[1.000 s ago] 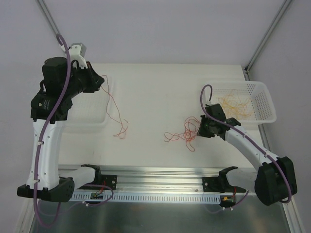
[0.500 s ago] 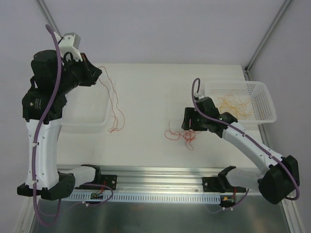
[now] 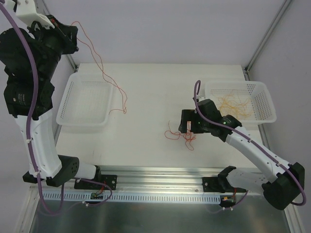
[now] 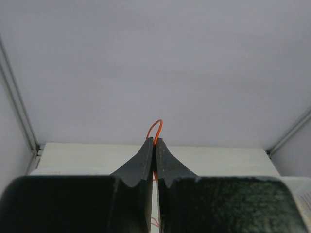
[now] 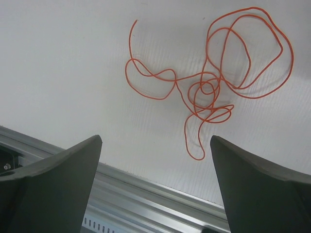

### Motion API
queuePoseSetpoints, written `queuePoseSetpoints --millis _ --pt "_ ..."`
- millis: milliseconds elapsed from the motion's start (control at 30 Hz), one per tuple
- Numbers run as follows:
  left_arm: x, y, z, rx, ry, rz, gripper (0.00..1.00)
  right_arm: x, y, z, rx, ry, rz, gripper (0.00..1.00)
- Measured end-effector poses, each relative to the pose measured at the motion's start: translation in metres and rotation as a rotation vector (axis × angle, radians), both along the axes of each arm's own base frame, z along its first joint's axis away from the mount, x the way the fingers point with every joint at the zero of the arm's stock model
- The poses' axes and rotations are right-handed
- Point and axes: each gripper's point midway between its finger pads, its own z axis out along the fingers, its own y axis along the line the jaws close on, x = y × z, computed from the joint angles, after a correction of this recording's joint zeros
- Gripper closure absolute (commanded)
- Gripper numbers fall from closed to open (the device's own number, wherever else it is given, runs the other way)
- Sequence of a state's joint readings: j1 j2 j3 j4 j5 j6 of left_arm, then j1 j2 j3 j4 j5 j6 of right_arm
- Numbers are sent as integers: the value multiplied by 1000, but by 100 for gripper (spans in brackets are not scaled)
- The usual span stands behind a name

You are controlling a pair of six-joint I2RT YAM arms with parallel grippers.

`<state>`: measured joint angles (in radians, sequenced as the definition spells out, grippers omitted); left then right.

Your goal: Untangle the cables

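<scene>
1. On the table (image 3: 155,87), the left basket (image 3: 82,121) sits at 9 o'clock and the right basket (image 3: 257,120) at 3 o'clock, well apart.
2. A tangle of cables (image 3: 181,137) lies on the table at 5 o'clock, nearer the right basket.
3. The right gripper (image 3: 187,127) hovers over the tangle's 2 o'clock edge.
4. Loose cables (image 3: 233,104) lie inside the right basket.
5. The left gripper (image 3: 73,29) is high at 10 o'clock, behind the left basket; a single cable (image 3: 99,68) hangs from it past that basket's 3 o'clock rim.
6. A rail (image 3: 160,172) runs along the table's 6 o'clock edge.
</scene>
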<state>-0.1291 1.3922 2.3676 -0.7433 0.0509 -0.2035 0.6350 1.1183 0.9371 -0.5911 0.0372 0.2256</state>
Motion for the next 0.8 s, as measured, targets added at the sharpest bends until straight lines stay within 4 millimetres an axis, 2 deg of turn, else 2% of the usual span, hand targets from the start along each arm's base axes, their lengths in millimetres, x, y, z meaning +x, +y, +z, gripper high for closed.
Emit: queuePoseSetpoints --millis 133,233,300,367,500,600,633,667,733,767,800 --pt "12 27 21 30 -82 155 100 -3 -2 8 12 -20 6 0" --pt "26 46 25 69 -106 267 100 -5 -2 7 9 -17 15 0" --pt "40 59 20 107 -98 340 100 -6 -2 7 6 -14 25 0" --pt "58 74 4 143 -63 408 100 -7 -2 7 5 -13 35 0" --pt "100 100 -49 207 73 502 99 -8 -2 6 -2 -15 46 0" --pt "134 115 -114 250 225 533 80 -8 -3 6 -7 -17 53 0" --pt "142 116 -136 259 273 533 70 -8 -3 5 -9 -17 56 0" --pt "149 118 -162 274 334 530 47 -8 -3 5 -11 -16 57 0" --pt "161 118 -207 295 435 519 31 -9 -2 3 -12 -8 65 0" --pt "164 117 -222 291 468 515 15 -9 -1 2 -14 0 71 0" --pt "166 116 -238 293 507 507 9 -10 -1 1 -15 2 75 0"
